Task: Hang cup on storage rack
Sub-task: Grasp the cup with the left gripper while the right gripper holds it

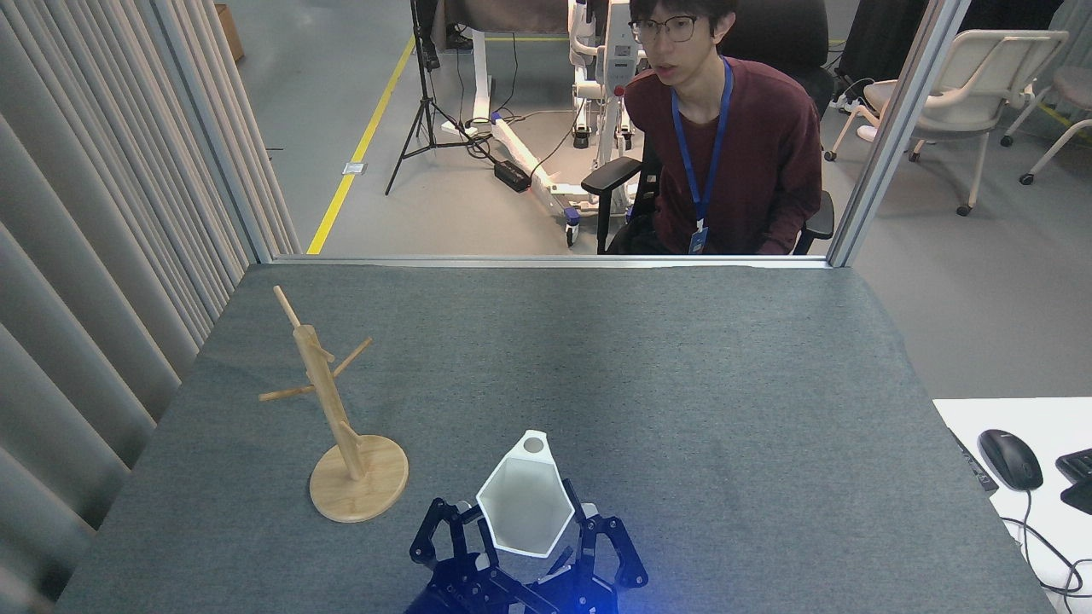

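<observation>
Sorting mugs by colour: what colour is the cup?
White, matte cup, seen best in the head view.

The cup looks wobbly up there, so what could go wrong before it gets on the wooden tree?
The cup is pinched only at its sides, so it might slip or twist. Its handle loop points forward, not toward the mug tree, so it needs turning first. The thin pegs leave little room for error, and a bump could tip the tree.
</observation>
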`<state>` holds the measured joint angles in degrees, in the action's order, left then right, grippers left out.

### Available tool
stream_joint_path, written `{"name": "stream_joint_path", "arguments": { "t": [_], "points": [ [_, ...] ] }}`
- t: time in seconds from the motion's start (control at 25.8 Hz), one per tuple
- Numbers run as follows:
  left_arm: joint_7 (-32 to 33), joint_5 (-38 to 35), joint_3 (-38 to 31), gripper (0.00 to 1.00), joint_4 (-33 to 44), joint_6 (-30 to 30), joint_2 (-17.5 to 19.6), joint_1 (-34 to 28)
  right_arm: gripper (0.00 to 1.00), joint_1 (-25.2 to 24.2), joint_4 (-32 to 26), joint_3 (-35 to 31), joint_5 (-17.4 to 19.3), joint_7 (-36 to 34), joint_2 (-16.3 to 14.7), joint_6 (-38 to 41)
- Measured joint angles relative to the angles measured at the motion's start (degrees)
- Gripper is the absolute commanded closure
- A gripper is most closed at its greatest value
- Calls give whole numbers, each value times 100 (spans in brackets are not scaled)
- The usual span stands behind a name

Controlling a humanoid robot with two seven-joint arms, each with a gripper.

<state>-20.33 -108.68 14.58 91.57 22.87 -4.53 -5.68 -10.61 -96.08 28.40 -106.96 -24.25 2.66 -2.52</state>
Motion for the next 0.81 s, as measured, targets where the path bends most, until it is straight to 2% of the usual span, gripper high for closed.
{"name": "stream_joint_path", "arguments": {
  "t": [0.31,0.81],
  "points": [
    [-17,41,-188,0,-121,134,-5,125,37,-36,-20,-4,-1,-52,-23,362],
    [5,82,-311,0,-14,180,7,160,37,-43,65,-85,0,-121,-24,365]
  ]
}}
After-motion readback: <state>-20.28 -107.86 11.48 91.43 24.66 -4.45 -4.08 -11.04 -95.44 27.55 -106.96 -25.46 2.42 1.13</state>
